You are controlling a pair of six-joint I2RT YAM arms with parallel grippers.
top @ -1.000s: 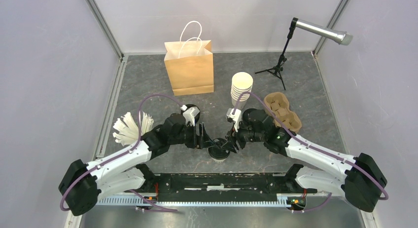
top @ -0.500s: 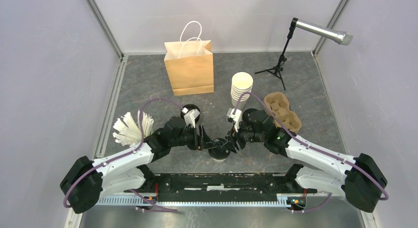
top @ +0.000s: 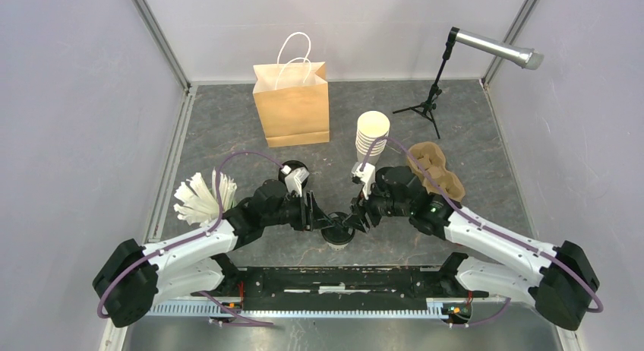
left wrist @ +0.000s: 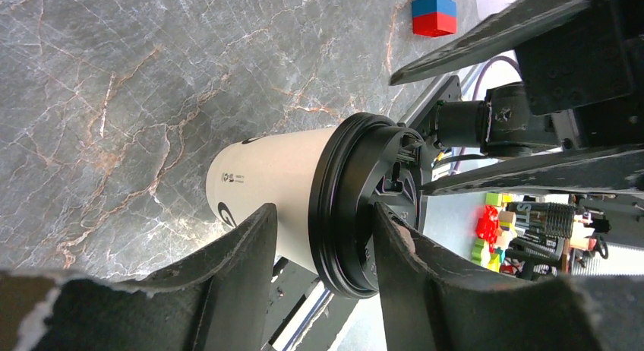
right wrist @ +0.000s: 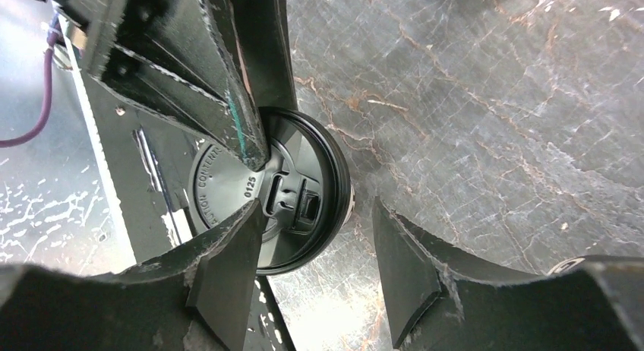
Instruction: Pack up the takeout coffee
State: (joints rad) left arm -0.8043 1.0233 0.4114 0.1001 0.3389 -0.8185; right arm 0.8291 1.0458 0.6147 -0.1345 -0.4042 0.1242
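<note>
Left claw [left wrist: 319,216] now narrower around the takeout coffee [left wrist: 273,184], grip uncertain; right claw [right wrist: 317,214] agape astride its lid [right wrist: 302,155] rim.

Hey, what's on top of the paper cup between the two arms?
A black plastic lid caps the paper cup. Whatever is inside is hidden by it.

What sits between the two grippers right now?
The lidded takeout coffee cup stands between the left gripper and the right gripper. The top view shows it best, and both wrist views face it.
</note>
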